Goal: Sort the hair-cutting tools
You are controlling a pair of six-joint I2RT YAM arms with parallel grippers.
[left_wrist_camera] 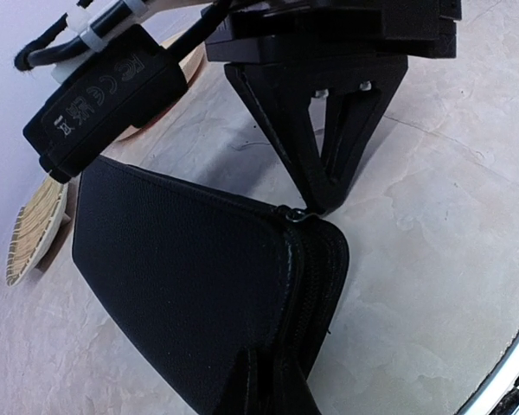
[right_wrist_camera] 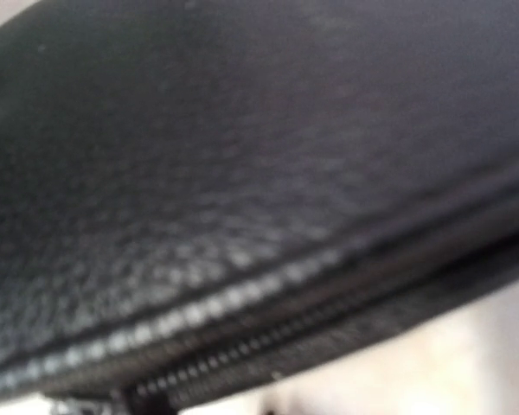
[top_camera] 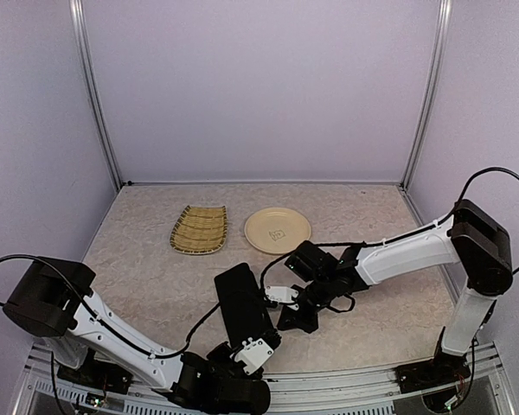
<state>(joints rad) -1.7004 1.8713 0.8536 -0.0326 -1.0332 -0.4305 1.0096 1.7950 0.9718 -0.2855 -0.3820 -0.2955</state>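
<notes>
Lavender walls (top_camera: 259,86) enclose the beige table (top_camera: 156,290). By the middle of its near edge lies the black zip case (top_camera: 242,303); scissors and clips are out of sight. At its zipper (left_wrist_camera: 307,268) the right gripper (left_wrist_camera: 316,203) is clenched; the left gripper (top_camera: 251,353) meets its near end, grip unclear.

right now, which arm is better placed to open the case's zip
Right: the right gripper has its tips at the zip of the black case; the left gripper sits at the case's near end, likely steadying it.
</notes>
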